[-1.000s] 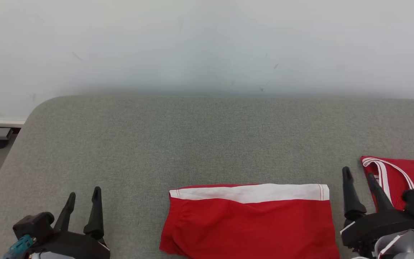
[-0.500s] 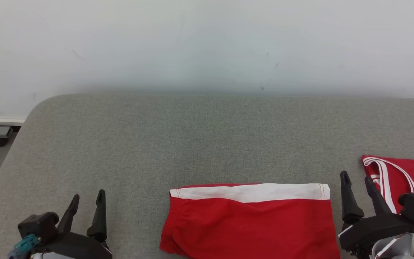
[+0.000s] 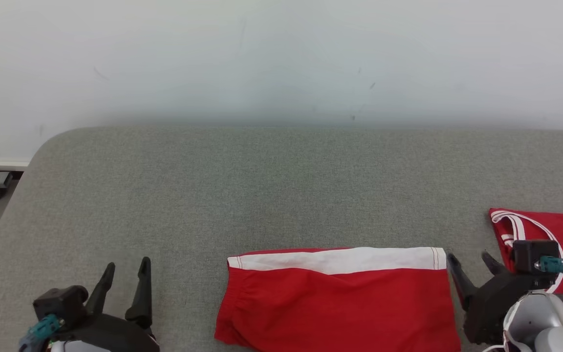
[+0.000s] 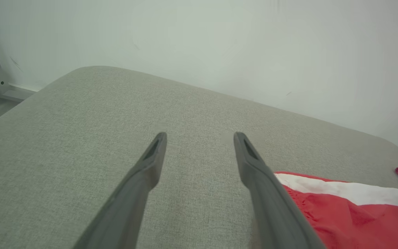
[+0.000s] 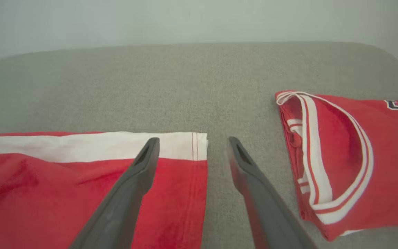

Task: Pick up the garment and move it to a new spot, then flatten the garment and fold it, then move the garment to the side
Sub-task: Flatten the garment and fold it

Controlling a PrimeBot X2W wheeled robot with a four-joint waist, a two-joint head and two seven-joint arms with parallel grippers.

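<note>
You have the garment (image 3: 340, 303) lying folded and flat at the near edge of the grey padded surface (image 3: 281, 186), a little right of the middle, with its white band (image 3: 335, 261) along the far side. The left gripper (image 3: 127, 262) is empty, fingers spread, on the near left and well apart from the garment's left edge. The right gripper (image 3: 468, 256) is spread and empty too. In the right wrist view it straddles the garment's right edge, with 1 finger over red cloth and the other over the bare strip between the garment and a red jersey (image 3: 550, 227) at the far right. Neither finger touches cloth.

Judged from this, the grip and the move to the side remain, and 3 things could spoil it. If you close shallowly on that edge, you may catch only the top layer, and the fold will peel open as you lift. If you pull with the right gripper alone, the left end will drag on the rough cover and the rectangle will skew or bunch. If you go right, the jersey is near enough to be struck or overlapped.

The jersey carries dark outlined letters at its right end, cut off by the frame. 1 looks like an "S", but no word can be read. On the garment you can read nothing.
</note>
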